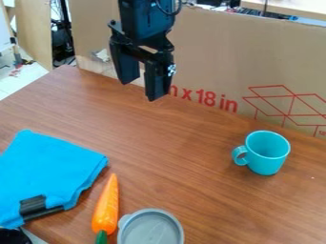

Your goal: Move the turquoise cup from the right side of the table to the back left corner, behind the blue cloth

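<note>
The black gripper hangs at the upper middle, above the far part of the wooden table, its two fingers apart with nothing between them. A turquoise mug stands upright at the right, its handle on the left side. At the lower left lies a folded blue cloth. Beside it is an orange toy carrot, its green end toward the near edge. A grey round lidded or shallow container sits just right of the carrot, cut off by the bottom of the view. The gripper touches none of them.
A cardboard panel with red print stands along the back edge of the brown table. A black strip lies at the cloth's near edge. Floor and cables show beyond the table at the upper left.
</note>
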